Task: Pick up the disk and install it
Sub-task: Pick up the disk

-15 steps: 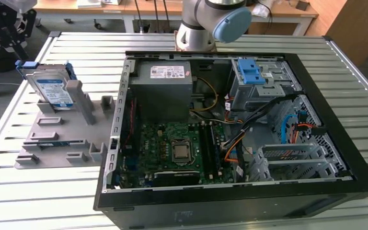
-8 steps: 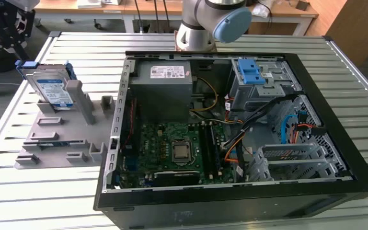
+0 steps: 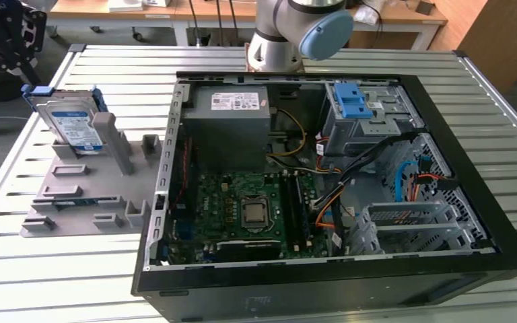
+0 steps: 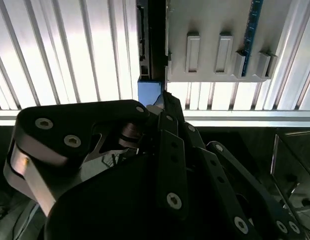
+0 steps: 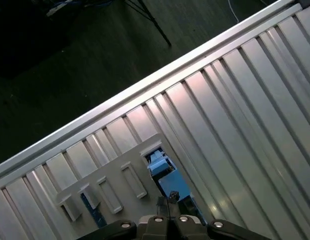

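The disk (image 3: 70, 124) stands upright on its edge in the grey holder (image 3: 79, 202) on the exterior view's left, silver with a blue-and-white label and a blue frame. My gripper (image 3: 30, 75) hangs just above its upper end. In both wrist views the fingertips sit pressed together, gripper (image 5: 167, 201) shut, right over the blue frame end of the disk (image 5: 167, 182). In the second wrist view the gripper (image 4: 163, 97) meets the blue corner of the disk (image 4: 149, 92). Whether the tips touch the frame I cannot tell.
An open black computer case (image 3: 474, 161) lies flat on the slatted metal table (image 3: 510, 134), with a drive cage and blue latch (image 3: 353, 101) at its far side, a grey power supply (image 3: 231, 121) and cables. The arm's base (image 3: 285, 40) stands behind the case.
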{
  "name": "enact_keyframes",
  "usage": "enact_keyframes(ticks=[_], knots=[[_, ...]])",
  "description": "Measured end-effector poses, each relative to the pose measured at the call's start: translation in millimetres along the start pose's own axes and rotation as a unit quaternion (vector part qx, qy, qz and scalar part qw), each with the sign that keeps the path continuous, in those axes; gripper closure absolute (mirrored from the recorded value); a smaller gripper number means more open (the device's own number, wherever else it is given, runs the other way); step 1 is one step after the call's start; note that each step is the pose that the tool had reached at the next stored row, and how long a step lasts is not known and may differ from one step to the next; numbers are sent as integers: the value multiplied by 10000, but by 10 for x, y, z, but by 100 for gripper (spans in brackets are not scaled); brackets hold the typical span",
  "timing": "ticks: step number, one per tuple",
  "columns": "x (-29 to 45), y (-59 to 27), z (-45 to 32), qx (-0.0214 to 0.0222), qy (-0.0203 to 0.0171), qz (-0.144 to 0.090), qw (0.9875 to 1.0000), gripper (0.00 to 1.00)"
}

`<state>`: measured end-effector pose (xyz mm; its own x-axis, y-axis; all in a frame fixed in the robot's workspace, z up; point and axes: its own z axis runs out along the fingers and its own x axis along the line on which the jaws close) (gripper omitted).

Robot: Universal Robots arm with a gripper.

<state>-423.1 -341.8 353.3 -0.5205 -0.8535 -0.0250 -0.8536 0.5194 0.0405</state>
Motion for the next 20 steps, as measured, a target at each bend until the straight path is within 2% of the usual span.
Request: enact_keyframes(ticks=[4, 10, 16, 18, 20], knots=[[0, 0, 4, -4, 11, -320, 9995, 89], [0, 0, 10, -9, 25, -764, 9971, 89], [0, -1, 15, -11, 37, -1164, 9932, 89], [0, -1, 16, -12, 41, -1300, 9915, 89], [0, -1, 18, -13, 45, -1460, 9893, 89]])
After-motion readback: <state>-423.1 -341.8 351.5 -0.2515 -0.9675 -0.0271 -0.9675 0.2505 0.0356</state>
